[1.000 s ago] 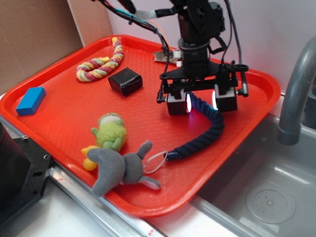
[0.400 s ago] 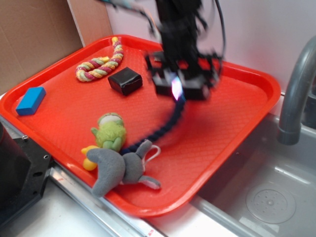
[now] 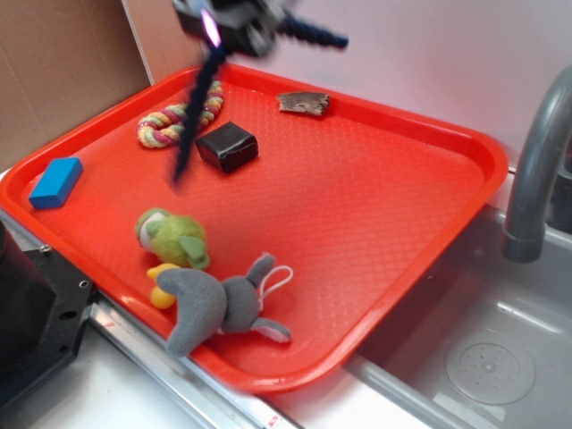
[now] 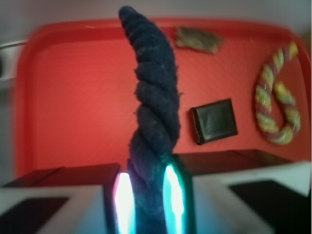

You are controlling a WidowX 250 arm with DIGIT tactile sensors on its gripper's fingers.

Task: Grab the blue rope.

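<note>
The hand grips the blue rope between its lit fingers. In the exterior view the rope dangles, blurred, above the red tray.

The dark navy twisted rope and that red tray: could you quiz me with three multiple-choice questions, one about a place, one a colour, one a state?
1. Where is the black rectangular block?
A. On the red plastic tray
B. In the sink
C. On the cardboard

2. What colour is the small rectangular block near the tray's left edge?
A. Green
B. Bright blue
C. White

3. What state is the dark navy twisted rope in?
A. Lying flat on the tray
B. Draped over the tap
C. Clamped in the end effector, dangling

Answers: 1 A, it sits on the tray beside the pink-yellow-green braided rope. 2 B, it is plainly bright blue. 3 C, the wrist view shows the pads pressed against the rope, and the exterior view shows it hanging from above the tray.
</note>
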